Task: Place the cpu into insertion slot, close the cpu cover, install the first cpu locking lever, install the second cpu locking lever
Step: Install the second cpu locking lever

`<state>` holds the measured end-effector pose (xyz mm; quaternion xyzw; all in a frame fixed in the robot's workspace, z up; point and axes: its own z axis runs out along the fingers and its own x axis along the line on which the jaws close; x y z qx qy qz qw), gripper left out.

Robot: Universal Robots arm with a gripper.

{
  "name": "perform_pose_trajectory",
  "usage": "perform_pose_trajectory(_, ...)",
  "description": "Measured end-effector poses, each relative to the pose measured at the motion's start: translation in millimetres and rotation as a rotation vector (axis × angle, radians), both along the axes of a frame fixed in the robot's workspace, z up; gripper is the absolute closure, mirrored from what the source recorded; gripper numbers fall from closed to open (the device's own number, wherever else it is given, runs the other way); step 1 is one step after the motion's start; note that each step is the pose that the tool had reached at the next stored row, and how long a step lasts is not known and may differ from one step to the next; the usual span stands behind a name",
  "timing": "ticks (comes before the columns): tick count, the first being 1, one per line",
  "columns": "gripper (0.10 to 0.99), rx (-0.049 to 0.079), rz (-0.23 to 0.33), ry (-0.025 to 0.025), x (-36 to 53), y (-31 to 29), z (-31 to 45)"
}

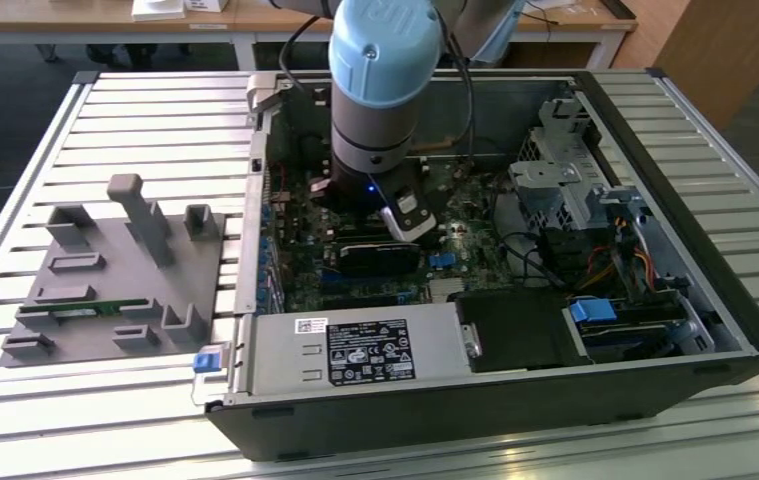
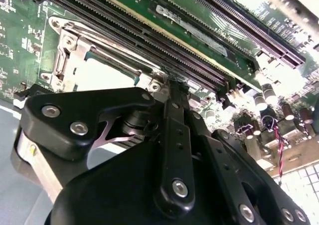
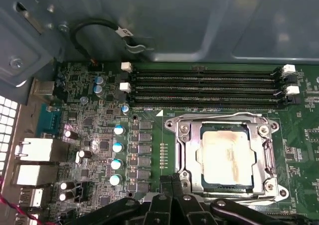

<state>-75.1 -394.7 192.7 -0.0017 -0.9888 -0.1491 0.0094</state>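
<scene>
Cpu (image 3: 227,157) seated in slot (image 3: 187,157) under lowered cover (image 3: 265,155), just beside the clenched, empty gripper (image 3: 171,181).

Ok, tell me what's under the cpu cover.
The cpu shows through the window of the closed cpu cover. The insertion slot beneath is covered, so its contacts cannot be seen.
</scene>
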Motion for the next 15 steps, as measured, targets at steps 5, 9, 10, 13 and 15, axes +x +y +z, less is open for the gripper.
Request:
perform_pose_trajectory(5,0.980,0.000,0.000,0.0000,0.0,0.1,11.1)
perform_pose_trajectory(9,0.980,0.000,0.000,0.0000,0.0,0.1,18.4)
perform_pose_trajectory(10,0.980,0.000,0.000,0.0000,0.0,0.1,20.7)
perform_pose_trajectory(13,0.980,0.000,0.000,0.0000,0.0,0.4,26.3)
perform_pose_trajectory(15,0.980,0.000,0.000,0.0000,0.0,0.7,29.0)
